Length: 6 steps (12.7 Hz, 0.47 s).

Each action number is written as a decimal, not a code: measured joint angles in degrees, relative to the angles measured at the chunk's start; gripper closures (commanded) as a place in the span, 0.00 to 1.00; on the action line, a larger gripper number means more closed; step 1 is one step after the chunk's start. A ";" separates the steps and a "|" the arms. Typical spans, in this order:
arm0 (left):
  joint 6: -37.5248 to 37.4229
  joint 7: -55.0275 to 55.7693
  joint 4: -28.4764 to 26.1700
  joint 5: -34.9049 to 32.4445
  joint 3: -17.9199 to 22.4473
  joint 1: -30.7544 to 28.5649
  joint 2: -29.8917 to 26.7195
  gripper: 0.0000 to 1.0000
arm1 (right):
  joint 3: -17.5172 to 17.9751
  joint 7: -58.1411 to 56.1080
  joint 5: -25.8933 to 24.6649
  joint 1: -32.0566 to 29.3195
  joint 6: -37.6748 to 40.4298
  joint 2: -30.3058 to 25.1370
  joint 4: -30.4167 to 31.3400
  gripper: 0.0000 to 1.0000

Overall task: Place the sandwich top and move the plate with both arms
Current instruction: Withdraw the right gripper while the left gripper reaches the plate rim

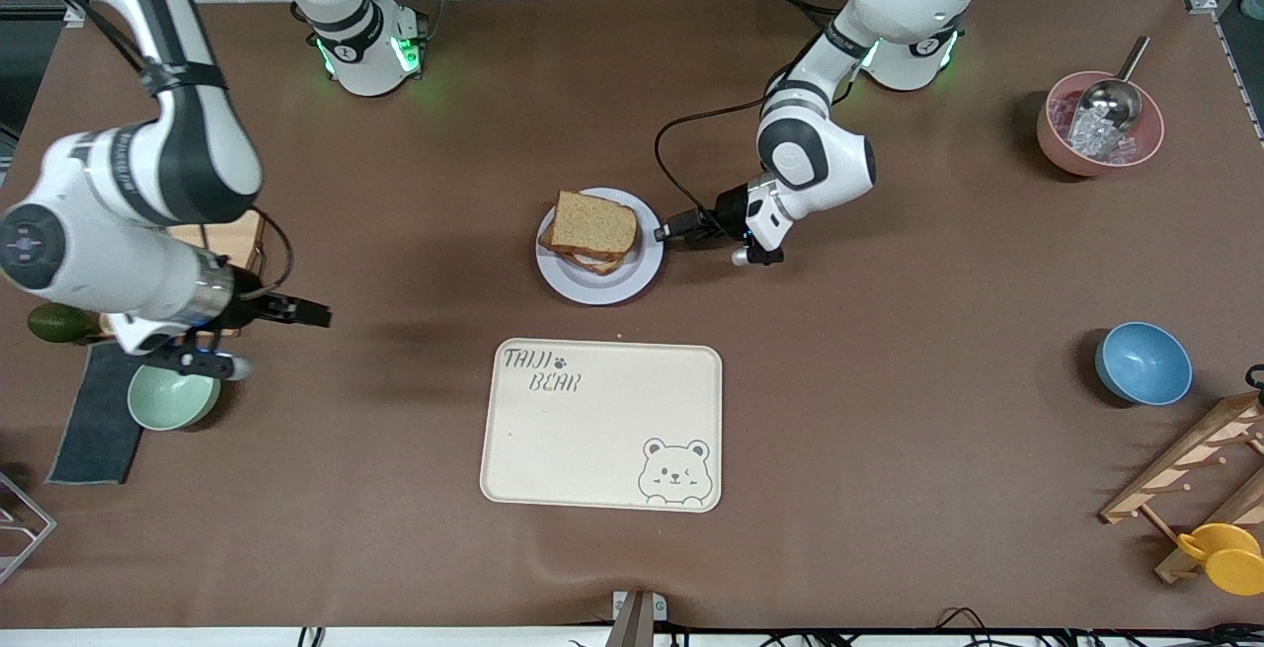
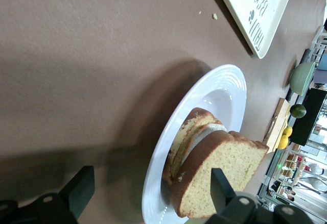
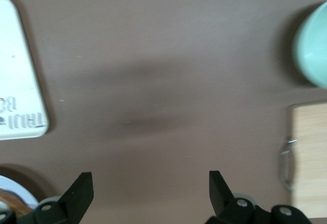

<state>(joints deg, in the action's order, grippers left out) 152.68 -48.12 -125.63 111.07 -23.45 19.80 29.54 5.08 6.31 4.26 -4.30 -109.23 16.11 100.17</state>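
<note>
The round pale plate (image 1: 598,278) looks hard and slippery; grab its thin rim. The soft brown bread top (image 1: 593,224) could slide. The left pincer (image 1: 665,231) and right pincer (image 1: 314,312) are both open.

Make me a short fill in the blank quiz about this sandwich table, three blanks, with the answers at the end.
1. The sandwich top lies on the stack on the ____.
2. The left gripper, fingers open, is at the plate's rim, on the side toward the ____ arm's end of the table.
3. The right gripper hangs open above bare ____.

Missing words: plate; left; table
</note>
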 measured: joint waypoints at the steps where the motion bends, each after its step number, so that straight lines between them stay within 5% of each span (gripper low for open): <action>1: 0.66 -0.83 0.67 1.41 0.00 0.50 0.48 0.00 | -2.33 -3.94 0.00 0.01 0.87 -0.72 -0.73 0.00; 6: 3.71 -1.12 3.64 3.98 0.00 2.79 2.12 0.00 | -11.16 -11.90 -0.02 2.82 7.47 -7.36 -2.80 0.00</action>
<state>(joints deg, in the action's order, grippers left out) 156.39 -49.24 -121.99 115.05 -23.44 22.59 31.66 -6.08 -5.59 4.24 -1.48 -101.76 8.75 97.37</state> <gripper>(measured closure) 0.000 0.000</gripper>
